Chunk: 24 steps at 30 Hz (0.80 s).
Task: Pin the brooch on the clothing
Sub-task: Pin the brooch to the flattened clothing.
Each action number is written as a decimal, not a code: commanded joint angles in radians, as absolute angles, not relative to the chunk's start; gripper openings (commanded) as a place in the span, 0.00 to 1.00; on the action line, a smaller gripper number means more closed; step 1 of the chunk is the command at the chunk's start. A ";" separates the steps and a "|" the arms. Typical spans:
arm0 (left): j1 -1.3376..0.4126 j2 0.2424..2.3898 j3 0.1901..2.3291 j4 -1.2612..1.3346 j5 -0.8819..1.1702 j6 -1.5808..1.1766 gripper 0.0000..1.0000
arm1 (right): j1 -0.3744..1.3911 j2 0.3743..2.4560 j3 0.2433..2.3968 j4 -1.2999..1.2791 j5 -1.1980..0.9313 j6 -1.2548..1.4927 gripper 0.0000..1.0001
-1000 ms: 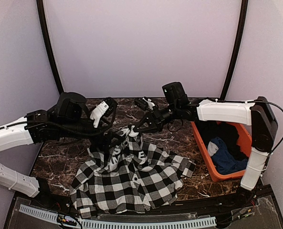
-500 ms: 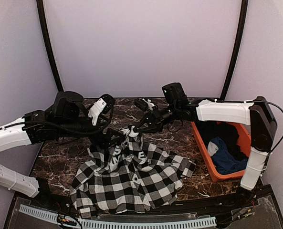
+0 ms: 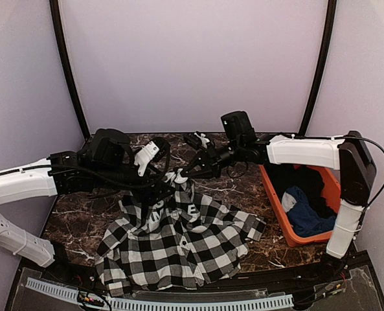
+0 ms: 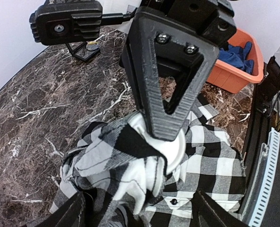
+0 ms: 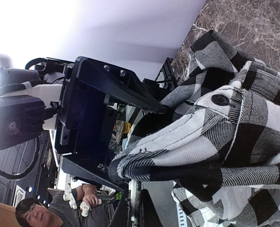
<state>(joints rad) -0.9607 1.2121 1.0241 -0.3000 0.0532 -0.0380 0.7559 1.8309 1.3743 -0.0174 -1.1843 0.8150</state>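
Note:
The black-and-white checked shirt [image 3: 179, 240] lies spread at the table's front, with one fold lifted at its far edge. My right gripper [image 3: 187, 171] is shut on that raised fold. In the left wrist view its black finger [image 4: 170, 85] presses a white round disc [image 4: 178, 150], apparently the brooch, against the fold [image 4: 130, 142]. My left gripper [image 3: 160, 189] is open, and its fingertips [image 4: 80, 205] straddle the bunched cloth without closing on it. The right wrist view shows the fold [image 5: 215, 142] and the left gripper's spread fingers [image 5: 111, 90].
An orange bin [image 3: 274, 201] stands at the right with a dark blue garment [image 3: 308, 217] inside; it also shows in the left wrist view [image 4: 234, 78]. Purple walls close in the back and sides. A black rail [image 3: 179, 299] runs along the front edge.
My left arm has moved right, bringing its open gripper closer around the raised fold. My right gripper holds the fold in nearly the same place.

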 commanded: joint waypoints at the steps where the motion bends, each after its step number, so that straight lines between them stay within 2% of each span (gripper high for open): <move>1: -0.966 1.240 1.040 -0.279 -0.032 -0.008 0.75 | 0.749 1.816 1.370 0.044 -1.181 0.845 0.00; 4: -0.967 1.261 1.047 -0.269 -0.085 -0.006 0.69 | 0.748 1.811 1.366 0.051 -1.184 0.851 0.00; 7: -0.967 1.280 1.057 -0.262 -0.097 -0.006 0.57 | 0.749 1.809 1.360 0.057 -1.184 0.854 0.00; 14: -0.966 1.293 1.069 -0.242 -0.111 0.026 0.43 | 0.749 1.809 1.352 0.054 -1.188 0.850 0.00; 19: -0.967 1.288 1.066 -0.237 -0.112 0.025 0.14 | 0.749 1.812 1.345 0.052 -1.184 0.844 0.00; 22: -0.967 1.280 1.058 -0.228 -0.105 0.021 0.03 | 0.746 1.817 1.344 0.051 -1.186 0.836 0.00; 24: -0.967 1.272 1.051 -0.222 -0.096 0.016 0.01 | 0.743 1.820 1.343 0.049 -1.188 0.829 0.00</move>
